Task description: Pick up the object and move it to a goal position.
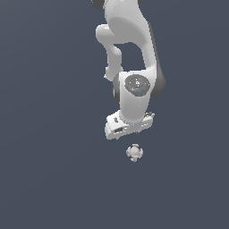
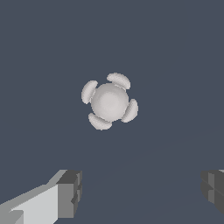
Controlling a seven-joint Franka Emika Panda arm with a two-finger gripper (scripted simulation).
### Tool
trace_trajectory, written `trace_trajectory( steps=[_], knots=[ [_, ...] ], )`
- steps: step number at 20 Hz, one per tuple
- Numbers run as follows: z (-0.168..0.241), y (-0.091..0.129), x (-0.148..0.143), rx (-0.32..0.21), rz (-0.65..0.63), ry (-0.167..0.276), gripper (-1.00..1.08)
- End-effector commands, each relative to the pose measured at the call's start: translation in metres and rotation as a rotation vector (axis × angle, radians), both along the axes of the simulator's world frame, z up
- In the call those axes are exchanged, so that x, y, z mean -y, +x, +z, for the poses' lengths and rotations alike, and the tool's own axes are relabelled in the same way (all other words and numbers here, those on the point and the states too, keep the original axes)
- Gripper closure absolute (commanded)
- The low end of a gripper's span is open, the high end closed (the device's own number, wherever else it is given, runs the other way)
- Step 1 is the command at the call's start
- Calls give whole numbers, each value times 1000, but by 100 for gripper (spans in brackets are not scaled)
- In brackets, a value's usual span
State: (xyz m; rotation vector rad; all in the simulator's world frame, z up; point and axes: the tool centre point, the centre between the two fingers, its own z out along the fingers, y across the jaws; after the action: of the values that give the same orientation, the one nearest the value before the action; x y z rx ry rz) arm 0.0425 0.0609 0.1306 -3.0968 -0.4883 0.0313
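Observation:
The object is a tiny pale grey-white knobby piece with a rounded centre and four short lobes. It lies on the dark grey floor just below the white robot hand in the exterior view. In the wrist view the object lies alone on the floor, apart from the fingers. My gripper is open and empty; one fingertip and the other stand wide apart. The fingers themselves are hidden under the hand in the exterior view.
The white arm reaches down from the upper middle of the exterior view. A plain dark grey floor surrounds the object on all sides.

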Motion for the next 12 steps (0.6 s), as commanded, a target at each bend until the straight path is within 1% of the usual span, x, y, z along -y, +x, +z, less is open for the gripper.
trace_trajectory(
  steps=[1,6,12],
  knots=[
    [-9,12,-10,4,81,-1,-92],
    [-25,31,-26,13,210,-1,-92],
    [-37,44,-37,19,304,0,-92]
  ],
)
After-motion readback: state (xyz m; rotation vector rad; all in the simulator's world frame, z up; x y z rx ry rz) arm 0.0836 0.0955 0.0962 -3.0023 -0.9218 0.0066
